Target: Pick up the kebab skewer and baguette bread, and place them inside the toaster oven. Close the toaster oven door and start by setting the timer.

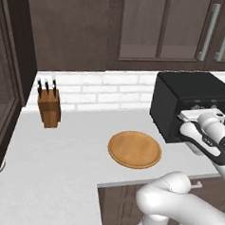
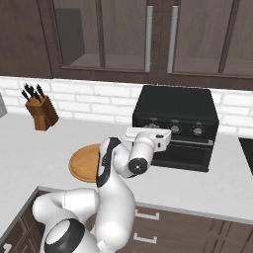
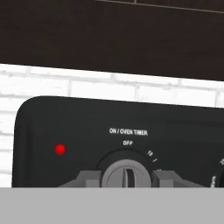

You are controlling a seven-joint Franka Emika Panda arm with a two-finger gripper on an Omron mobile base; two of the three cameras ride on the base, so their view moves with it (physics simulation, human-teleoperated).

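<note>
- I have the gripper [image 3: 127, 181] right up at the front of the oven [image 2: 179, 111], at the left end of its knob row
- In the hand view the two fingertips [image 3: 89, 178] sit on either side of the timer knob [image 3: 126, 175], close against its left and right edges; I can't tell whether they actually press on it, so I can't call the jaws clenched or released
- The knob's ridge stands upright, under the word OFF and the label ON / OVEN TIMER
- A red light [image 3: 60, 149] glows on the panel left of the knob
- The oven stands at the far right of the counter [image 1: 59, 153], against the white brick wall [image 1: 102, 87]; in the right base view its door [image 2: 185, 154] looks shut, flat against the front
- Two more knobs show further right along the panel in the right base view
- A round wooden plate [image 1: 134, 149] lies on the counter just left of the oven, nearer to me
- A knife block [image 1: 49, 107] stands far left by the wall
- Dark cabinets [image 2: 148, 37] with glass fronts hang above
</note>
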